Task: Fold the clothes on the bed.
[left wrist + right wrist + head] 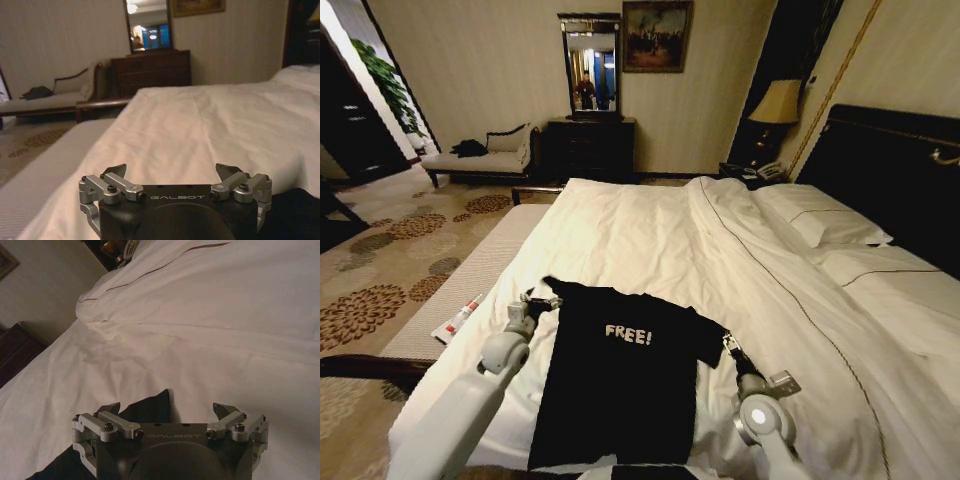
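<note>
The clothes, a black T-shirt (620, 385) with white "FREE!" lettering, lie flat and face up near the foot of the bed (650, 235). My left gripper (542, 300) sits at the shirt's left sleeve. In the left wrist view the left gripper (172, 172) is open just above the white duvet, with the black cloth (300, 212) off to one side. My right gripper (730, 345) is at the right sleeve. In the right wrist view the right gripper (167, 410) is open, and the sleeve's black tip (152, 407) lies between its fingers.
White pillows (820, 215) and a dark headboard (890, 165) are at the right. A long padded bench (470, 275) runs along the bed's left side with a small red-and-white item (460, 318) on it. A chaise longue (485, 158), dark dresser (588, 148) and lamp (778, 103) stand by the far wall.
</note>
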